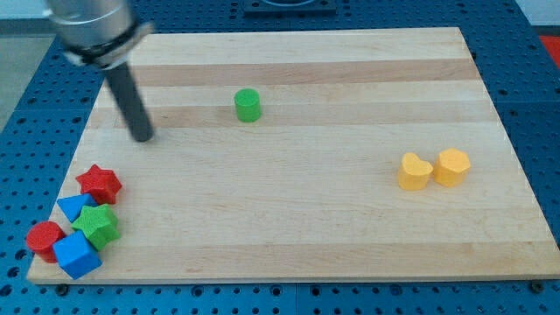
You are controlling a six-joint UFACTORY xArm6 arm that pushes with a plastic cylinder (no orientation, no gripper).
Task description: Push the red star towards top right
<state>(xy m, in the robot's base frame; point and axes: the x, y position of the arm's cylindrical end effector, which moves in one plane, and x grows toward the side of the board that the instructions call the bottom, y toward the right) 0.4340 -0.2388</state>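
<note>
The red star [98, 184] lies near the view's bottom left corner of the wooden board [297, 236], at the top of a cluster of blocks. My tip [143, 137] rests on the board above and slightly right of the red star, a short gap away, touching no block. The dark rod rises from it toward the view's top left.
Below the red star sit a blue triangle [74, 208], a green star [97, 225], a red cylinder [44, 238] and a blue cube [76, 254]. A green cylinder [248, 105] stands at upper middle. A yellow heart [414, 171] and a yellow hexagon [453, 166] sit at the right.
</note>
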